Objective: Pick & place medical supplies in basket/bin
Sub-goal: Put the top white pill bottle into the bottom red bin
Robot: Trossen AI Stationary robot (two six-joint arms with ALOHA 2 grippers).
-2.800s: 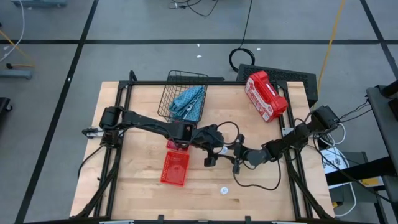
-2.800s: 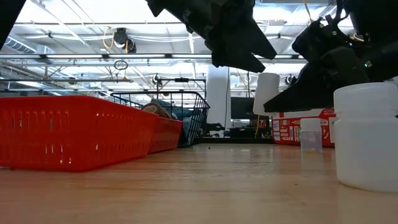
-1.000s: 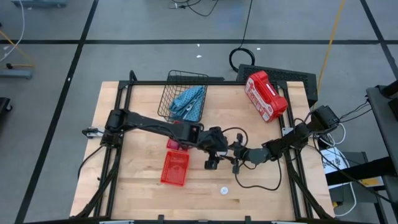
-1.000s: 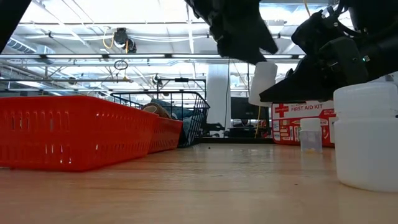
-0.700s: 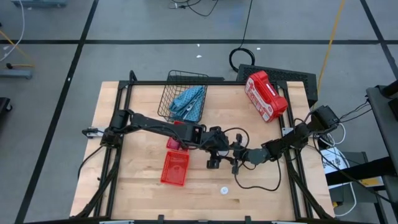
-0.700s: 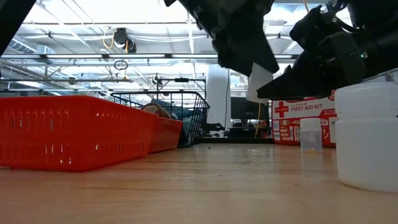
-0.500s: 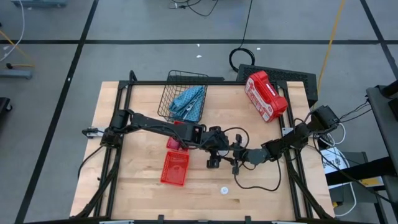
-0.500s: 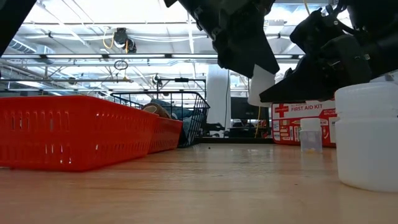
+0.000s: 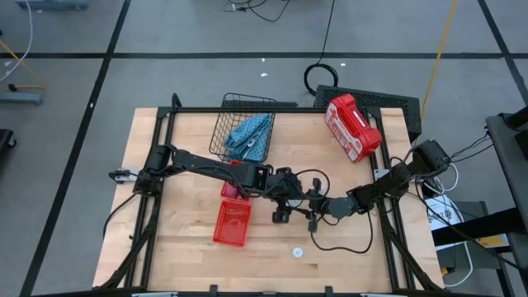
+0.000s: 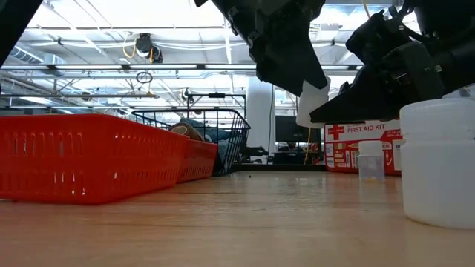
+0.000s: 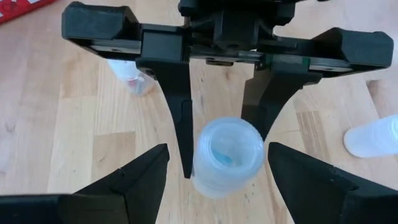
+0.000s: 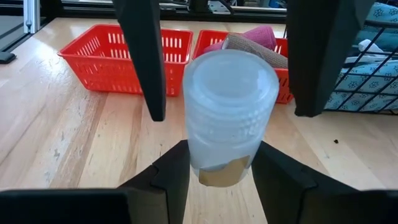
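Translucent white plastic marks the thing in hand: a small vial (image 12: 230, 93) held in mid-air over the middle of the worktop (image 9: 181, 247), just beside the two red bins (image 9: 233, 224). The right gripper (image 12: 221, 148) has its jaws narrowed onto the lower part of the vial and carries it. The left gripper (image 11: 217, 149) faces it from the other side with jaws spread wide, one finger on each side of the vial and neither visibly touching it. I judge this to be a hand-over from the right arm to the left, caught before the transfer is made. The next move calls for the left jaws to close squarely on the free part of the vial, and only then for the right jaws to let go. After that the left arm could carry it to a bin. Letting go too soon, or an off-centre pinch, would likely drop the smooth round vial. Both arms reach in low and long from opposite sides of the worktop, the left wrist tilted steeply down and the right nearer level, meeting nose to nose. The nearer bin looks empty, the farther one holds bandage rolls (image 12: 252, 38), and the blue pouch (image 9: 250, 132) lies in the wire basket (image 9: 221, 132). Another vial (image 9: 298, 252) stands loose on the worktop.
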